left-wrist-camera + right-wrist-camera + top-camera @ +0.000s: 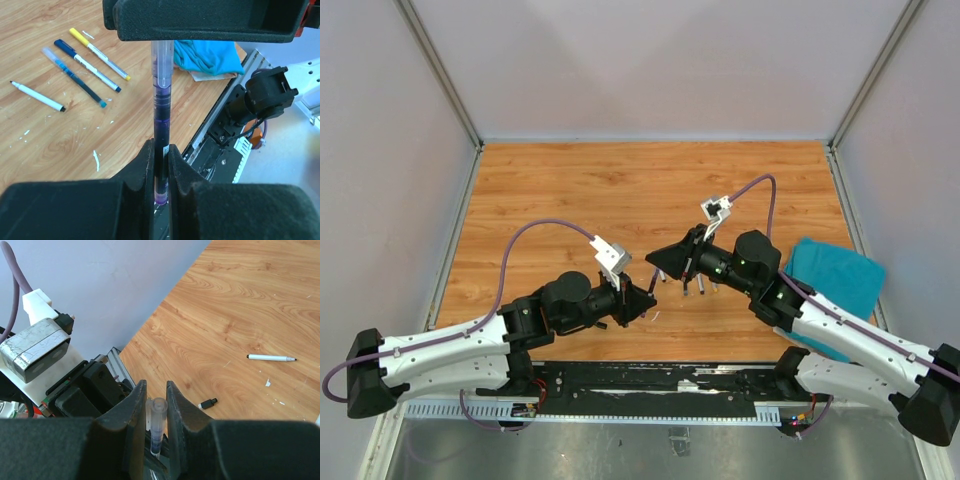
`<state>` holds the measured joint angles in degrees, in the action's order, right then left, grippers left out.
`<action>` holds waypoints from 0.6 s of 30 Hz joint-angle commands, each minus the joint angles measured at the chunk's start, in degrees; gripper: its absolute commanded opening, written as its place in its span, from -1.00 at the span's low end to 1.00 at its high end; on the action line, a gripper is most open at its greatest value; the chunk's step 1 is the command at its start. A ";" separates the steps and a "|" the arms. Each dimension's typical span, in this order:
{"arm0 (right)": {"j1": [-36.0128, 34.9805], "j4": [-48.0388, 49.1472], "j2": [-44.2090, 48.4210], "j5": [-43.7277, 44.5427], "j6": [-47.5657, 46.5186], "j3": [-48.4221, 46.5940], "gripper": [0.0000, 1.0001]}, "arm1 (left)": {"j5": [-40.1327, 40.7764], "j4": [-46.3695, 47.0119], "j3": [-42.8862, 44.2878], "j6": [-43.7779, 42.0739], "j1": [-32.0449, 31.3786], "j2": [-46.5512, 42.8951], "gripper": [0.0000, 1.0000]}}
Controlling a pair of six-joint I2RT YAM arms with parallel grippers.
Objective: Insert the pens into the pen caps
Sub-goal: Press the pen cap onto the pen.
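Evidently the work is well along. The left gripper (161,155) is clamped on the lower barrel of a purple pen (161,120), held up off the desk (260,290) between the two arms. The right gripper (156,392) is closed on a clear cap (158,415) at the pen's other end. From the left wrist view the dark barrel runs up inside the clear cap, so this pair looks joined or very nearly so. Whether the cap is pushed fully home cannot be told from these views.

On the desk beyond lie three more pens side by side: a yellow pen (100,54), a dark blue pen (87,66) and a teal pen (75,76). Each seems to carry a cap at its far end, so they probably count as done, though they are too small to be sure.

A white pen (271,357) lies apart from them with a thin dark tip exposed. A loose black cap (207,403) lies near it on the wood, not touching it. That pair looks like the remaining job. A teal cloth (207,55) sits at the desk's edge, and small white scraps are scattered about.

So what seems left is seating the cap in hand, setting the purple pen down, and then capping the white one.
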<state>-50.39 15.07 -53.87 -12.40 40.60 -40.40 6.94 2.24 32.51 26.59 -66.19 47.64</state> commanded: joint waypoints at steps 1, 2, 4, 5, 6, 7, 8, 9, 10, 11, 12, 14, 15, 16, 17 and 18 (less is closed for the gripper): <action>-1.78 -1.55 -0.95 -2.26 0.53 3.12 -0.99 | 2.87 7.46 4.76 -1.74 0.01 -1.13 -0.99; -2.24 -1.54 -1.05 -1.97 0.53 3.45 -0.99 | 2.98 7.82 4.96 -1.86 0.01 -1.17 -0.99; -3.27 -1.39 -1.33 -1.40 0.31 4.18 -0.99 | 3.11 8.39 5.26 -2.09 -0.03 -1.39 -0.99; -3.76 -1.39 -1.47 -0.96 0.04 4.67 -0.99 | 3.24 8.59 5.51 -2.19 -0.02 -1.59 -0.99; -4.35 -1.42 -1.50 -0.38 -0.36 5.01 -0.99 | 3.37 8.65 5.73 -2.27 0.01 -1.70 -0.99; -4.89 -1.56 -1.49 0.31 -0.76 5.27 -0.99 | 3.42 8.73 5.91 -2.30 -0.04 -1.86 -0.99; -5.23 -1.77 -1.50 0.75 -0.91 5.55 -0.99 | 3.47 8.97 6.00 -2.39 -0.01 -2.11 -0.99; -5.53 -1.89 -1.50 0.94 -0.91 5.79 -0.99 | 3.48 9.27 6.03 -2.54 0.01 -2.35 -0.99; -5.77 -1.81 -1.50 0.86 -0.76 6.06 -0.99 | 3.59 9.72 5.88 -2.65 -0.03 -2.61 -0.99; -6.11 -1.61 -1.50 0.79 -0.64 6.38 -0.99 | 3.61 10.37 5.61 -2.73 0.00 -3.10 -0.99; -6.49 -1.47 -1.50 0.76 -0.49 6.70 -0.99 | 3.61 11.36 5.20 -2.81 0.01 -3.61 -0.99; -7.61 -1.37 -1.59 0.94 -0.18 7.30 -0.99 | 3.84 12.93 4.54 -2.92 0.01 -4.97 -0.99; -8.31 -1.36 -1.67 1.16 -0.17 7.66 -0.99 | 3.99 13.42 4.42 -3.03 0.01 -5.33 -0.99; -9.03 -1.48 -1.68 1.57 -0.17 7.98 -0.99 | 4.11 13.74 4.51 -3.14 -0.03 -5.71 -0.99; -9.78 -1.72 -1.68 2.29 -0.17 8.43 -0.99 | 4.21 14.06 4.49 -3.27 -0.02 -6.02 -0.99; -10.54 -1.84 -1.64 3.05 -0.17 8.98 -0.99 | 4.22 14.43 4.60 -3.27 -0.01 -6.32 -0.99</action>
<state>-55.81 23.57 -54.00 -5.37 40.77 -36.10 7.33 -1.23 33.10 24.84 -66.48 44.88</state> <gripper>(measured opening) 0.195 0.120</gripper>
